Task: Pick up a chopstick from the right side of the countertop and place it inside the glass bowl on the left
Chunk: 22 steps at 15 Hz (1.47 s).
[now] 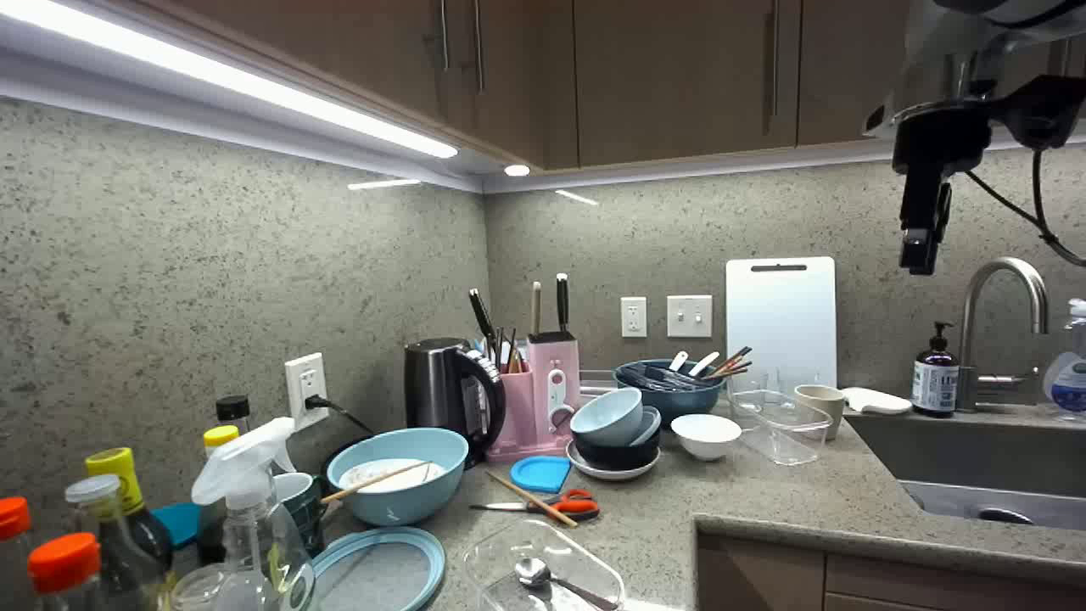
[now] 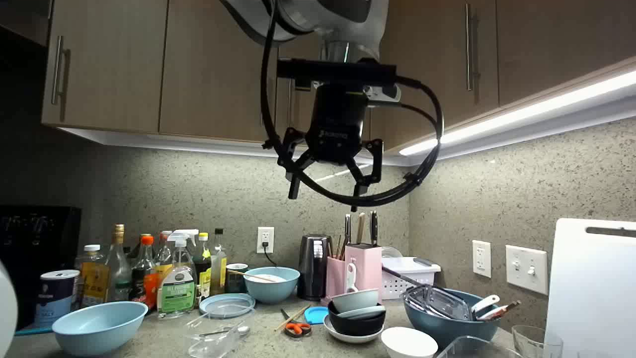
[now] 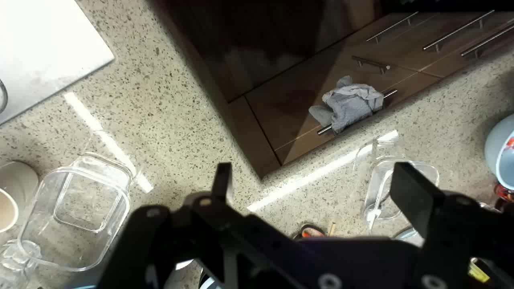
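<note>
A light wooden chopstick (image 1: 534,499) lies across the scissors on the speckled countertop (image 1: 662,530). It also shows in an exterior view (image 2: 293,318), and its tip shows in the wrist view (image 3: 331,228). Another chopstick (image 1: 377,482) rests across a light blue bowl, and several stick out of a dark blue bowl. A clear container (image 1: 496,564) holding a spoon stands at the front; it shows in the wrist view (image 3: 371,200). A second clear container (image 1: 780,424) stands near the sink. My gripper (image 2: 325,199) hangs high above the counter, open and empty, fingers wide apart (image 3: 311,172).
Orange-handled scissors (image 1: 581,505), stacked bowls (image 1: 615,454), a white bowl (image 1: 706,437), a pink knife block (image 1: 556,382) and a kettle (image 1: 437,390) crowd the corner. Bottles (image 2: 144,273) line the wall. A sink (image 1: 976,458) and white board (image 1: 780,331) are at one end.
</note>
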Available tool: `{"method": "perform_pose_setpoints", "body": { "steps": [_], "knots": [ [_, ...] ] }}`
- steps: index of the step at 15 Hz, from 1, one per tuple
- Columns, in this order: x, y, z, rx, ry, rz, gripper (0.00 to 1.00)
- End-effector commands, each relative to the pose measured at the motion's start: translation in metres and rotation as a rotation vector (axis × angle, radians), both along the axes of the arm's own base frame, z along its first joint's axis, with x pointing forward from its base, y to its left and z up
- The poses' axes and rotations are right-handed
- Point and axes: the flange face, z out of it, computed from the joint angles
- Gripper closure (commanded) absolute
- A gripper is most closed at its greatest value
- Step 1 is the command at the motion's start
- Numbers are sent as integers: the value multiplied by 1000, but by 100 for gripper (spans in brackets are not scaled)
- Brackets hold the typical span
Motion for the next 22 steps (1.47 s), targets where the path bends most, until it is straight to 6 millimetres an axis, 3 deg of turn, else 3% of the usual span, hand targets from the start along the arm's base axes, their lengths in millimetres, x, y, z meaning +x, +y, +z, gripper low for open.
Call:
{"method": "perform_pose_setpoints", "body": {
  "steps": [1,6,9,12,14,16,22],
  "knots": [
    [0,0,1,1,1,0,0],
    [0,0,1,1,1,0,0],
    [13,33,-8,-25,26,102,0],
    [24,82,-25,-68,57,225,0],
    [26,118,-44,-91,96,330,0],
    [21,142,-59,-127,120,409,0],
    [24,150,-62,-132,146,399,0]
  ]
}}
